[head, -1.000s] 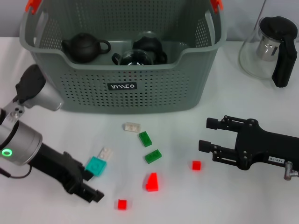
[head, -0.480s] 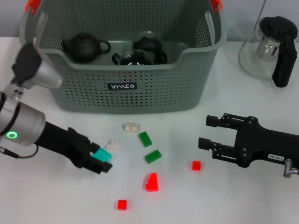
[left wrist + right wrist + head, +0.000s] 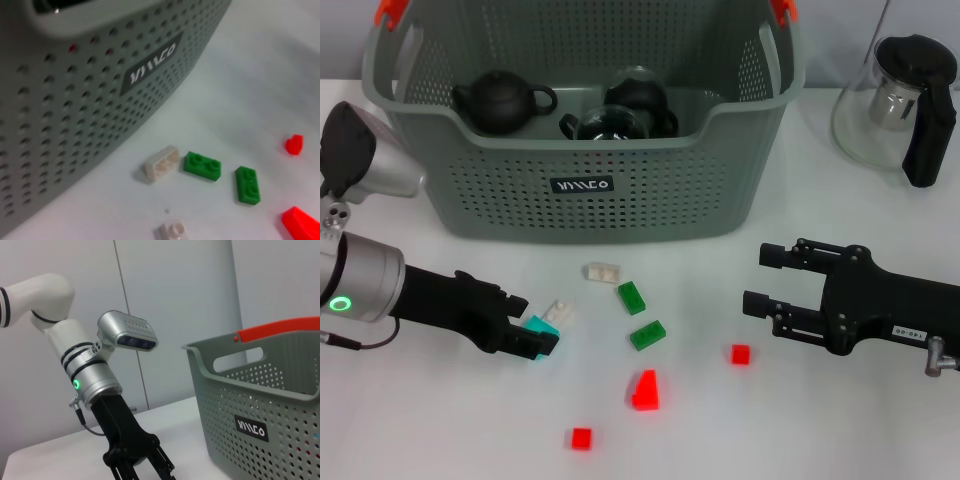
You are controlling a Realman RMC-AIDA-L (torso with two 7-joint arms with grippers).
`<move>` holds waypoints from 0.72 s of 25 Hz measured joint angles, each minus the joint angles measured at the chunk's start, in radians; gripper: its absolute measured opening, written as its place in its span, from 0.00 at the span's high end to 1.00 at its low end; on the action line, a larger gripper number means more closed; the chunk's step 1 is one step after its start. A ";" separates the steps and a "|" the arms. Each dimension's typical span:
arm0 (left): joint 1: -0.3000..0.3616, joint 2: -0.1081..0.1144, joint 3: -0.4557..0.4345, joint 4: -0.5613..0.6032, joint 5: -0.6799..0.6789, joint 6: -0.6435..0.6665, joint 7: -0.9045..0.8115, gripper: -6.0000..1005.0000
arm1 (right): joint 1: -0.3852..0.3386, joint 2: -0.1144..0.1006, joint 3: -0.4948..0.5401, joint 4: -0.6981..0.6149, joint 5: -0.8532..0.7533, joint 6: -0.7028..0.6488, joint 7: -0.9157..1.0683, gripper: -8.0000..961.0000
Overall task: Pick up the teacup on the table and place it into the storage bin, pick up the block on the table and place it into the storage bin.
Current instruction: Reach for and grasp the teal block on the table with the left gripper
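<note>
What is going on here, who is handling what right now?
The left gripper sits low over the table, its jaws open at a teal block beside a small white block. The right gripper hovers open and empty on the other side. Green blocks, red blocks and another white one are scattered loose in front of the storage bin, which already holds dark teapots. A glass pot stands to the bin's right.

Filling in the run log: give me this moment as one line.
left gripper: open at teal block, low over table | right gripper: open, idle | storage bin: holds teapots, no block yet
</note>
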 joint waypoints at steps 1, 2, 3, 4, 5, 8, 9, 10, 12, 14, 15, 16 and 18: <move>-0.002 0.000 0.001 -0.009 0.001 -0.010 0.002 0.25 | 0.000 0.000 0.000 0.000 0.000 0.000 0.000 0.29; -0.003 0.000 0.002 -0.016 0.002 -0.018 0.002 0.25 | 0.000 0.000 0.000 0.000 0.000 0.002 0.000 0.29; -0.005 0.001 0.003 -0.025 0.004 -0.028 0.002 0.25 | 0.000 0.000 0.000 0.000 0.000 0.002 0.000 0.29; -0.006 0.001 0.005 -0.030 0.007 -0.037 0.003 0.25 | 0.000 0.000 0.000 0.000 0.000 0.003 0.000 0.29; -0.006 0.001 0.009 -0.032 0.009 -0.044 0.005 0.25 | 0.000 -0.001 0.000 0.000 0.000 0.004 0.000 0.29; -0.006 0.002 0.033 -0.034 0.016 -0.066 0.013 0.25 | 0.000 0.000 0.000 0.000 0.000 0.005 0.000 0.29; -0.006 0.002 0.043 -0.035 0.018 -0.074 0.015 0.25 | 0.000 -0.001 0.000 0.000 0.000 0.006 0.000 0.29; -0.006 0.002 0.051 -0.037 0.021 -0.081 0.019 0.25 | -0.001 0.000 0.000 0.000 0.000 0.006 0.000 0.29; -0.006 0.002 0.063 -0.038 0.027 -0.090 0.032 0.25 | -0.001 -0.001 0.000 0.000 0.000 0.006 0.000 0.29; -0.006 0.002 0.068 -0.038 0.030 -0.097 0.055 0.25 | -0.003 -0.001 0.000 0.000 0.000 0.006 0.000 0.29; -0.006 0.001 0.069 -0.037 0.030 -0.100 0.062 0.25 | -0.004 0.000 0.000 0.000 0.000 0.006 -0.001 0.29; -0.006 0.001 0.069 -0.037 0.029 -0.102 0.066 0.25 | -0.005 0.000 0.000 0.000 0.000 0.007 -0.001 0.29; -0.005 0.001 0.069 -0.039 0.029 -0.108 0.074 0.25 | -0.006 -0.001 0.000 0.000 0.000 0.007 -0.001 0.29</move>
